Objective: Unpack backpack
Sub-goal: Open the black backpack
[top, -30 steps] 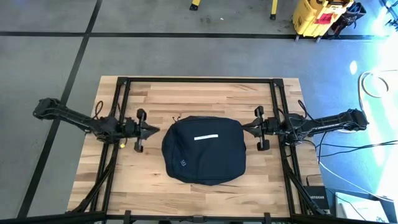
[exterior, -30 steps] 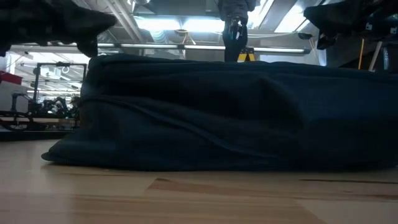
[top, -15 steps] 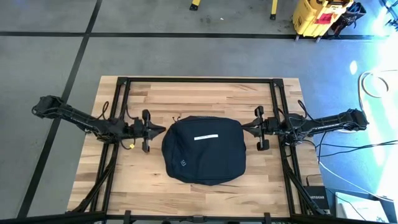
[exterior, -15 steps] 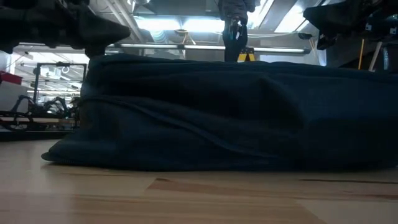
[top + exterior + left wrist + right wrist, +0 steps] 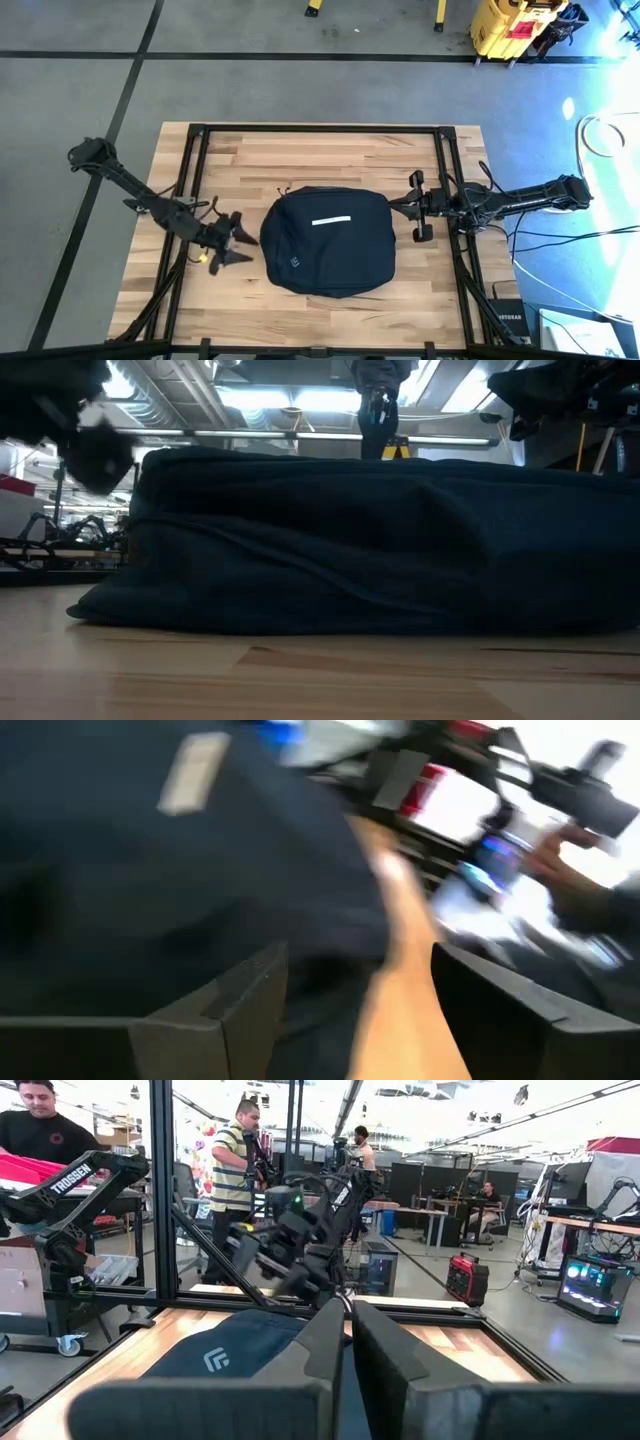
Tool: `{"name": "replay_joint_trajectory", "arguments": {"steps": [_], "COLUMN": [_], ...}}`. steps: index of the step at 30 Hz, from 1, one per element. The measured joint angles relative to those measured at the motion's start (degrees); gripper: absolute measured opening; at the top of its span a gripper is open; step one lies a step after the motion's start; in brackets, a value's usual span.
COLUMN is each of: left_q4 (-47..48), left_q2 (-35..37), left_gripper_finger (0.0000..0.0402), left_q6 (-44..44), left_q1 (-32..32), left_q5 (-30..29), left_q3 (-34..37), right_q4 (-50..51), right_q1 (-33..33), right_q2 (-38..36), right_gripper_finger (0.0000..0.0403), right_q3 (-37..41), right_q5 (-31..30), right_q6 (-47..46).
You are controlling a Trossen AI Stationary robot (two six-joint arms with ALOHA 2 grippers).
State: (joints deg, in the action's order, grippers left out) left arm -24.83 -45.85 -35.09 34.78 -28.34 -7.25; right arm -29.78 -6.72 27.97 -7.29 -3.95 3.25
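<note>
The dark navy backpack (image 5: pixel 328 240) lies flat on its back in the middle of the wooden table, its white stripe (image 5: pixel 331 220) and small logo facing up. My left gripper (image 5: pixel 246 248) stands open just off the bag's left side, toward the near edge, its fingers pointing at the bag; its wrist view shows the backpack (image 5: pixel 150 870) close ahead between the spread fingers. My right gripper (image 5: pixel 396 205) is shut and hovers beside the bag's right far corner, clear of it. In the low view the backpack (image 5: pixel 380 540) fills the frame.
Black frame rails (image 5: pixel 195 170) run along the table's left, right and far sides. Bare wood (image 5: pixel 320 310) lies between the bag and the near edge. People (image 5: pixel 235 1170) stand in the room beyond the table. Cables and a box (image 5: pixel 510 315) sit off the right edge.
My left gripper has swung toward the table's near edge and sunk a little, rolling about its own axis, and has opened from shut. It now sits beside the bag's left near side. The backpack and my right arm have kept still.
</note>
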Motion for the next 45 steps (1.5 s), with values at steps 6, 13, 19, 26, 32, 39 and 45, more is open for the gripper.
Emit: {"name": "replay_joint_trajectory", "arguments": {"steps": [6,13,19,26,32,39,45], "left_q4": [3.36,2.62,1.10,0.88,0.93,2.06,1.95], "left_q2": [-1.06,-6.04,-12.77,-18.99,-24.09,-28.22,-25.69], "left_gripper_finger": [0.0237,0.0237,0.0237,0.0237,0.0235,0.0124,0.0010], "left_q6": [-17.88,-33.97,-37.62,-35.01,-34.03,-33.48,-26.67], "left_q1": [0.49,-2.03,-4.31,-6.62,-8.61,-11.40,-15.78], "left_q5": [-7.27,-10.42,-8.94,-5.73,-0.99,2.25,6.05], "left_q3": [0.02,-0.04,-1.78,-8.14,-11.61,-11.59,-11.58], "right_q4": [0.08,0.37,1.31,1.61,1.73,2.82,10.87], "right_q1": [0.00,0.00,0.00,-0.02,0.00,0.00,0.00], "right_q2": [0.02,0.00,0.00,0.02,0.02,0.01,0.49], "right_gripper_finger": [0.0010,0.0010,0.0010,0.0010,0.0010,0.0010,0.0010], "right_q3": [0.00,0.00,0.00,0.00,0.00,0.00,-1.33], "right_q5": [0.02,-0.07,-1.00,-1.60,-1.62,-0.93,-7.96], "right_q6": [0.02,0.17,0.15,0.07,0.07,-0.32,-0.37]}}
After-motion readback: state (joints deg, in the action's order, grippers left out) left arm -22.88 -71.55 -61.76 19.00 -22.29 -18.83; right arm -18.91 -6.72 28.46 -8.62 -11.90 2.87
